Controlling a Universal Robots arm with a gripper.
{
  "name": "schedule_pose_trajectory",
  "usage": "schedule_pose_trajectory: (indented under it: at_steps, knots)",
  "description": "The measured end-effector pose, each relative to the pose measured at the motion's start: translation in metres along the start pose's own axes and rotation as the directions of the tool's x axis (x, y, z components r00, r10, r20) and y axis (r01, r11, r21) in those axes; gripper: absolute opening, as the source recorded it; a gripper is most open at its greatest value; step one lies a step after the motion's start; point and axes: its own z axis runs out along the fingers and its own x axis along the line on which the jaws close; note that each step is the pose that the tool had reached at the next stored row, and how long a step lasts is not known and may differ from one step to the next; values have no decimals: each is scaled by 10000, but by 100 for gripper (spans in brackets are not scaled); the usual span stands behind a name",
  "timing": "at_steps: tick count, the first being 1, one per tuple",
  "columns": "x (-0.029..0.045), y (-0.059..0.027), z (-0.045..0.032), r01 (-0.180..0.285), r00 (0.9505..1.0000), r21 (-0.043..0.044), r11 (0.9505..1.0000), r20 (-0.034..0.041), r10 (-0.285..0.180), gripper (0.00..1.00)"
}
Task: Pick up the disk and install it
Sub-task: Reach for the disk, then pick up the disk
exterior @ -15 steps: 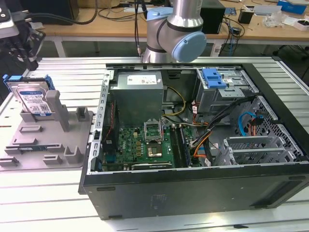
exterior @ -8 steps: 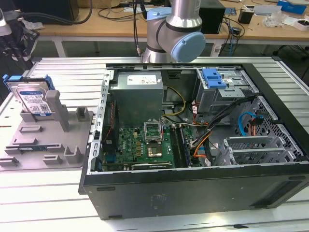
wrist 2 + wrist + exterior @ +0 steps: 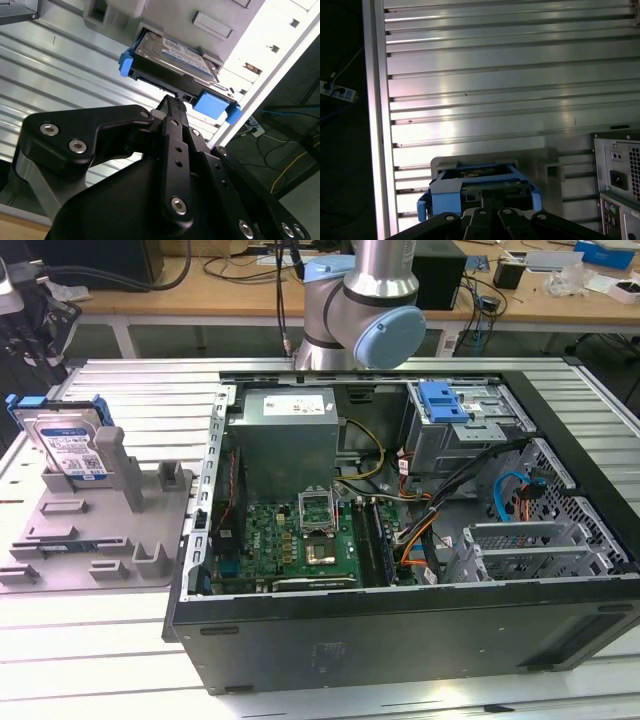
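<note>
Exterior view: bright, even overhead room light; shadows soft and short. Bench (image 3: 80,660) slats pale w/ mild sheen. PC case (image 3: 400,635) interior dimmer, shaded by own walls. First wrist view: strong glare bands across bench slats, centre washed out; area off bench edge near black. Second wrist view: pincer (image 3: 170,105) dark, underexposed vs. bright bench.

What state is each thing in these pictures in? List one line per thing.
disk: standing upright in the grey fixture, not yet picked up.
grey fixture: holding the disk.
computer case: on its side, side panel off, inside exposed.
gripper: apart from the disk.
</note>
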Motion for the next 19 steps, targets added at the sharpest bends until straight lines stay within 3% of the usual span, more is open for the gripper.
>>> schedule_pose_trajectory:
  at_steps: [19]
  knots:
    - [0,0,0,55,10000,12,10000,-8,-55,11]
